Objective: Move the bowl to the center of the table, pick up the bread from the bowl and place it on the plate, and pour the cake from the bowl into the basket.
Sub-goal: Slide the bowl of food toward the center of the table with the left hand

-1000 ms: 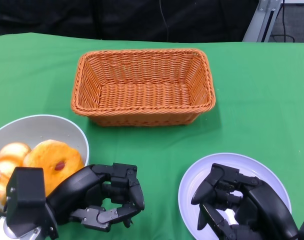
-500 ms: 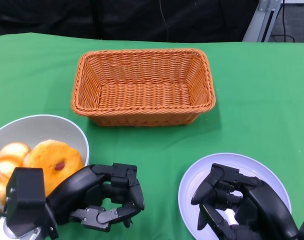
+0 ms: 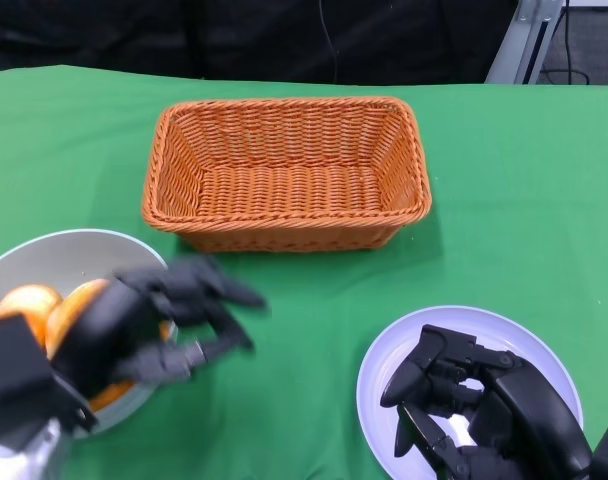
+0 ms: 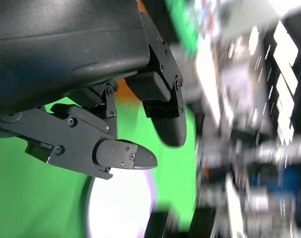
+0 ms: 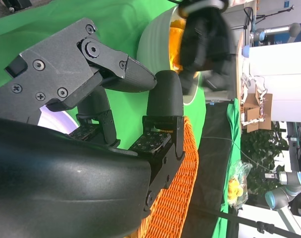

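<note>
The white bowl (image 3: 69, 250) sits at the table's near left with two golden baked pieces in it, one (image 3: 26, 300) at the left and one (image 3: 76, 302) beside it. My left hand (image 3: 159, 315) is blurred and lies over the bowl's right rim, partly covering the right piece, fingers spread and holding nothing. The right wrist view shows that hand (image 5: 202, 37) above the bowl (image 5: 153, 44). My right hand (image 3: 474, 410) hovers over the white plate (image 3: 514, 325) at the near right, fingers curled in and empty. The orange wicker basket (image 3: 284, 235) stands empty at the middle back.
A green cloth (image 3: 524, 180) covers the table. Bare cloth lies between the bowl, the plate and the basket. A dark backdrop runs behind the far edge. A blurred room with equipment shows in the wrist views.
My left hand has swung up and to the left from the bare cloth onto the bowl's right side, and its curled fingers have spread. The right hand, bowl, plate and basket have stayed put.
</note>
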`<state>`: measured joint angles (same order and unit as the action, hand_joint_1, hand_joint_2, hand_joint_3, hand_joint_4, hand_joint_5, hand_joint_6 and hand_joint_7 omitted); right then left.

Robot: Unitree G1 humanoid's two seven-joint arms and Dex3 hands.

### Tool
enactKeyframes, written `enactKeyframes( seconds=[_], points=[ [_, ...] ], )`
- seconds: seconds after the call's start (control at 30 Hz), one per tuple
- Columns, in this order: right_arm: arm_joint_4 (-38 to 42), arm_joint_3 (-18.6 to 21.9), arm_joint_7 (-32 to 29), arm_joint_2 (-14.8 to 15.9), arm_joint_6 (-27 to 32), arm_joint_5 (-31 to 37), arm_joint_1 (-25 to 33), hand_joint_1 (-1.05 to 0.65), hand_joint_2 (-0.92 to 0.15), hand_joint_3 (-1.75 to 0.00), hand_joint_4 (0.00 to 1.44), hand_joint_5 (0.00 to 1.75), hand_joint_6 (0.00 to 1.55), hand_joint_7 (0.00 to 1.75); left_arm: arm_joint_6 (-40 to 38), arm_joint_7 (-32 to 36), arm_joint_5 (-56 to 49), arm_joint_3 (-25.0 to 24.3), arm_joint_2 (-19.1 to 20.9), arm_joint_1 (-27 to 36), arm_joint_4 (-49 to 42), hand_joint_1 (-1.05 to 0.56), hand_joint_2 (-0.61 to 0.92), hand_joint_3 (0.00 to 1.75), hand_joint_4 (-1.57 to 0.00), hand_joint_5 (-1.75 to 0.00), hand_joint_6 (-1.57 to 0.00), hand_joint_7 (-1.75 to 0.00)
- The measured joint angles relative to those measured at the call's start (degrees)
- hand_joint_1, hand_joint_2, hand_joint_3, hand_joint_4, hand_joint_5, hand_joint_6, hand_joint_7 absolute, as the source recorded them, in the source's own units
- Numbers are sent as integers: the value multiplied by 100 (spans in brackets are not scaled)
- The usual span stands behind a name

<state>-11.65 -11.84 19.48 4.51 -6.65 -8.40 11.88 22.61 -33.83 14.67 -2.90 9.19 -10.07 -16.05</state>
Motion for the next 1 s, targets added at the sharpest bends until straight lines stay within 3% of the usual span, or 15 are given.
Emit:
enactKeyframes(
  seconds=[0.13, 0.4, 0.47, 0.7, 0.77, 0.8, 1.0],
  points=[
    [18, 0, -5, -1, -9, 9, -9, -17, -56, -100, 71, 156, 71, 131, 442, 690, -281, -440, 27, -380, -293, -49, 92, 12, -66, -15, -66, 0],
    [115, -1, -10, -8, -71, 14, -30, -17, -56, -100, 71, 157, 71, 131, 757, 2566, -833, -1204, 170, -1142, -1540, -28, 92, 18, -63, -6, -59, 0],
    [116, -2, -13, -14, -71, 14, -46, -17, -57, -100, 70, 157, 70, 131, 926, 3042, -1099, -1295, 304, -1372, -2087, -31, 92, 16, -64, -6, -61, -1],
    [119, -3, -37, -21, -71, 29, -65, -17, -57, -100, 69, 158, 69, 133, 1178, 3661, -1497, -1324, 801, -1920, -3533, -35, 92, 14, -64, -5, -61, -1],
    [128, -9, -47, -34, -71, 39, -89, -16, -57, -99, 69, 158, 69, 133, 1043, 3902, -1841, -1111, 1000, -2020, -3917, -46, 92, 19, -35, -1, -43, -1],
    [134, -12, -51, -44, -72, 43, -108, -16, -58, -99, 69, 158, 69, 133, 911, 4010, -2028, -999, 1130, -2048, -4100, -48, 92, 20, -31, -1, -41, -1],
    [255, -13, -95, -96, -113, 50, -160, -17, -57, -99, 71, 158, 70, 132, 222, 4473, -2315, -778, 1367, -2196, -4725, -55, 92, 24, -28, -2, -35, 0]
  ],
)
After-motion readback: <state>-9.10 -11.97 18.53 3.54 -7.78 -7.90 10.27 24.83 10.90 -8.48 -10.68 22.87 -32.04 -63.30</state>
